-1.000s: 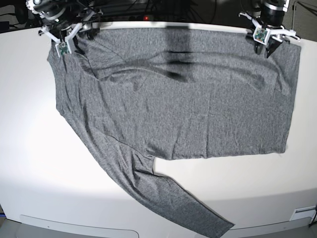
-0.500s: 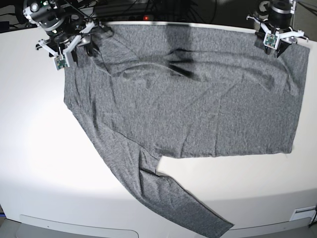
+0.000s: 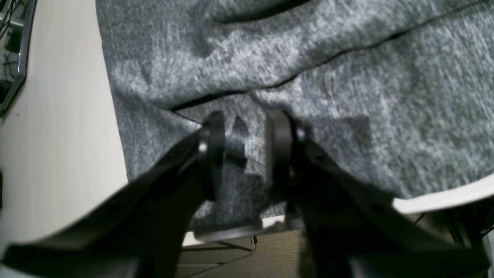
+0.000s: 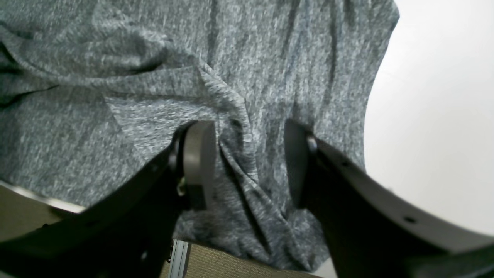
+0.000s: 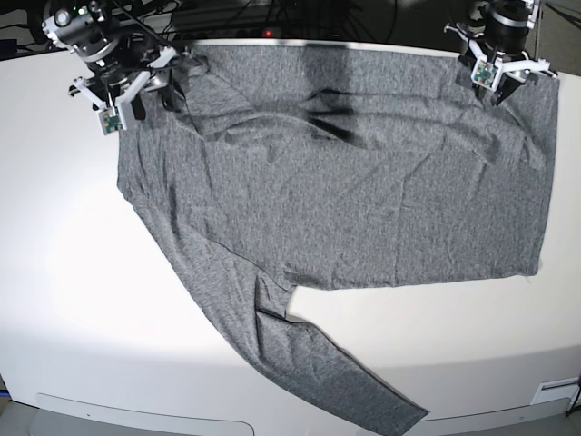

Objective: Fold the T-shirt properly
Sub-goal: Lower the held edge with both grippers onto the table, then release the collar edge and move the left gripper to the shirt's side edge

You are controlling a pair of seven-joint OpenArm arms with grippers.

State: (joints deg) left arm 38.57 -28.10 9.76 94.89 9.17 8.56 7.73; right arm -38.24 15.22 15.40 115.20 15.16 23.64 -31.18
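Table (image 5: 73, 272): white, rounded front corners.
Cables (image 5: 300, 14): dark tangle past the table's far edge.
Red light (image 5: 269, 34): at far edge.

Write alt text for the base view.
A grey shirt lies spread on a white table, one sleeve trailing toward the near edge. The right gripper and left gripper sit at its far corners.

Robot lab — grey shirt on white table (image 5: 73, 272), cables (image 5: 290, 14) behind, two arms w/ cams.
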